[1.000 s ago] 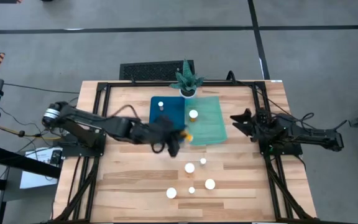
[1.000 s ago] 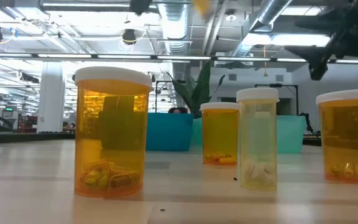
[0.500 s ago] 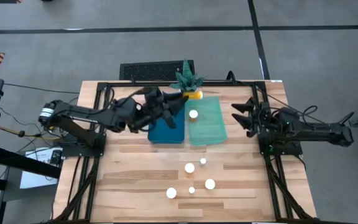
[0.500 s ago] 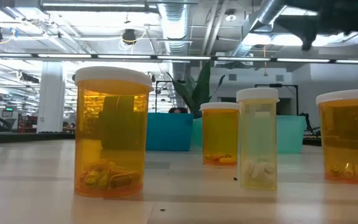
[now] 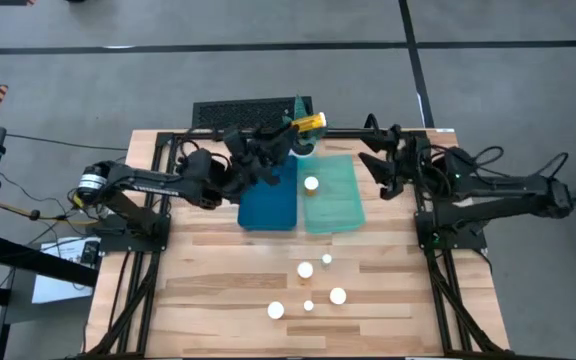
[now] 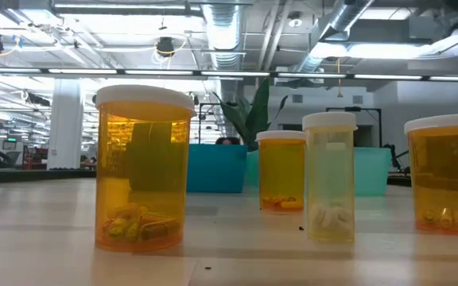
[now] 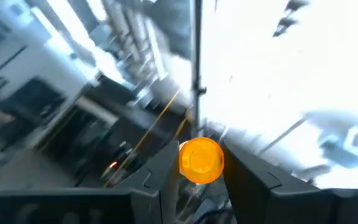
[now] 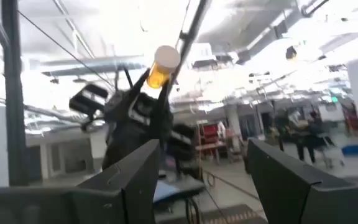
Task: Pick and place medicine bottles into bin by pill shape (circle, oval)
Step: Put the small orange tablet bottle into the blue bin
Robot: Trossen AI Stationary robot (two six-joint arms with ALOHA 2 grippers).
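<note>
1. Since the earlier frame, the left pincer (image 5: 290, 133) has swung from low over the worktop's (image 5: 218, 280) middle up to the far edge, carrying its bottle (image 5: 310, 122) with it.
2. Left pincer grips that amber bottle, raised by the plant (image 5: 301, 140), past the far end of the bins; the left wrist view shows the bottle (image 7: 201, 160) clamped between both fingers (image 7: 159, 174).
3. Right pincer (image 5: 383, 168) has also lifted, and now hangs at the far right, just right of the green bin (image 5: 343, 205); its fingers (image 8: 129, 180) stand wide apart with nothing between them.
4. Blue bin (image 5: 268, 200) and green bin sit side by side, touching, at the far middle of the worktop.
5. One white-capped bottle (image 5: 311, 184) stands in the green bin.
6. Five more bottles stand in a loose cluster near the worktop's near edge, one being the capped bottle (image 5: 305, 270) at its far side.
7. From the low view, four of these show upright: a wide one (image 6: 142, 167) at left, two narrower ones (image 6: 281, 169) in the middle, and one cut off at right.
</note>
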